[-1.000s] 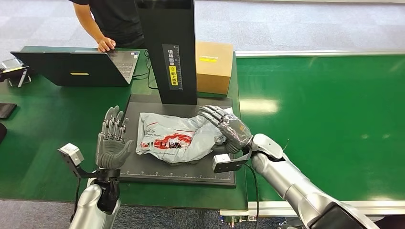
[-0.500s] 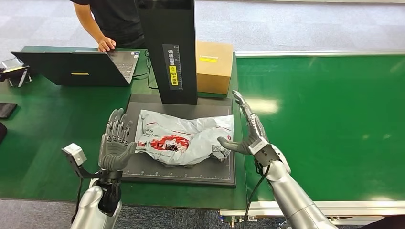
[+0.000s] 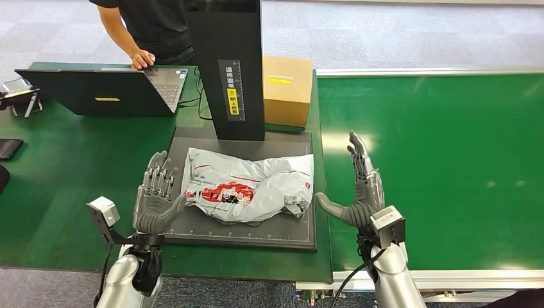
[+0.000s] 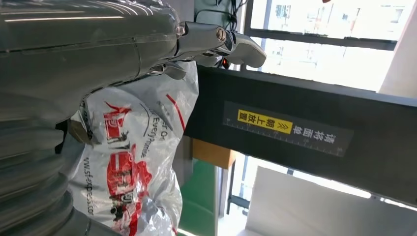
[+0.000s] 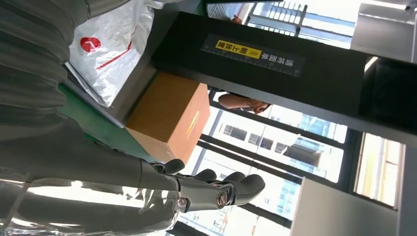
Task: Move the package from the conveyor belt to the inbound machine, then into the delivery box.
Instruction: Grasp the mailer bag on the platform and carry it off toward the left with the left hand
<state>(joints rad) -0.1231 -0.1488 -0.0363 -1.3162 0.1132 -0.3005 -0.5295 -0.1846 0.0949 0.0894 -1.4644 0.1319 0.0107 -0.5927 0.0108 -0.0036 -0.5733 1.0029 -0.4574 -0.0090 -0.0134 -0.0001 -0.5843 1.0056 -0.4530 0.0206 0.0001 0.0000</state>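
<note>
Nearest the robot, the left hand [image 3: 156, 196] stands upright with palm turned inward and fingers spread, holding nothing, just off the left edge of the black scanning platform [image 3: 192, 226]; the right hand [image 3: 359, 192] mirrors it past the platform's right edge, over the seam where the green table meets the conveyor belt [image 3: 449, 160], also spread and empty. The two palms face each other across the package [image 3: 247, 186], but the right hand is drawing away from it; a soft, crumpled poly mailer of this kind would likely sag from one hand. The package, a grey-white bag with red print, lies flat near the middle of the platform, its right end close to the platform's right edge and its left end just beside the left hand, touching neither hand as far as the head view shows. It sits below the inbound machine's black column [image 3: 231, 64], which rises from the platform's far edge, presumably so the label can be read from above; the first leg of the task therefore seems done. Behind the column a cardboard box [image 3: 287, 90] stands at the table's far right edge. Farther left, a person's hand [image 3: 142, 60] rests on an open laptop [image 3: 102, 90] near the far edge.
</note>
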